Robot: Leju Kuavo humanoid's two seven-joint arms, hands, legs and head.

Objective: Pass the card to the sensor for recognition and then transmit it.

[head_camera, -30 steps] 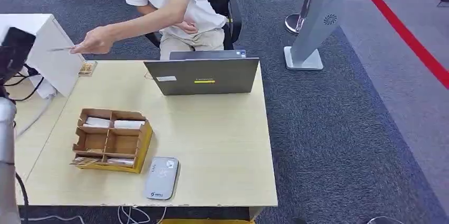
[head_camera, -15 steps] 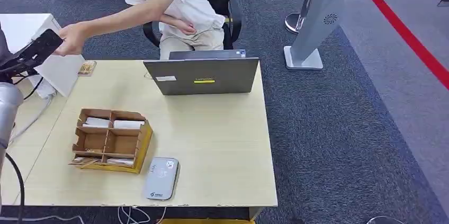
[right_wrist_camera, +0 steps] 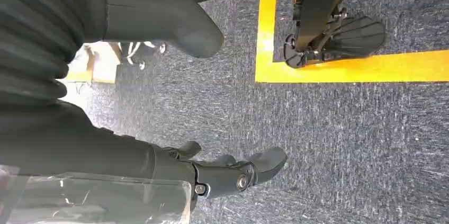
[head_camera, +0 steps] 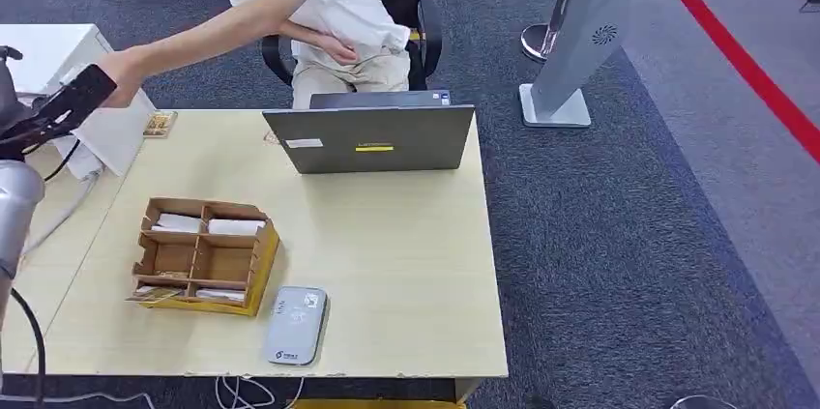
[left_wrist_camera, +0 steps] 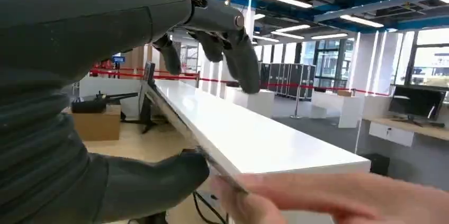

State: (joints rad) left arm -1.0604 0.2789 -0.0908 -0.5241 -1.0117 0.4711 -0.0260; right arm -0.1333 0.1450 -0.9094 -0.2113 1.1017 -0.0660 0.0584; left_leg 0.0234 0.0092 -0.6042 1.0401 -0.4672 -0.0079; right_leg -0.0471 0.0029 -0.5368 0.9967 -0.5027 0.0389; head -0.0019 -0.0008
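My left hand is raised at the far left, above the white cabinet. A seated person's hand reaches up to it. In the left wrist view a thin card lies edge-on by my thumb, and the person's blurred fingers hold it. My darker fingers stand well apart from the thumb, so nothing is pinched. The grey card sensor lies near the table's front edge. My right hand hangs over the dark carpet and holds nothing.
A cardboard organiser with white cards stands beside the sensor. A grey laptop stands open at the back of the wooden table. Cables hang at the table's left. A grey kiosk stand is at the back right.
The person's arm has swung left, carrying the card to my left hand. My left hand has come down and tilted toward the person's hand.
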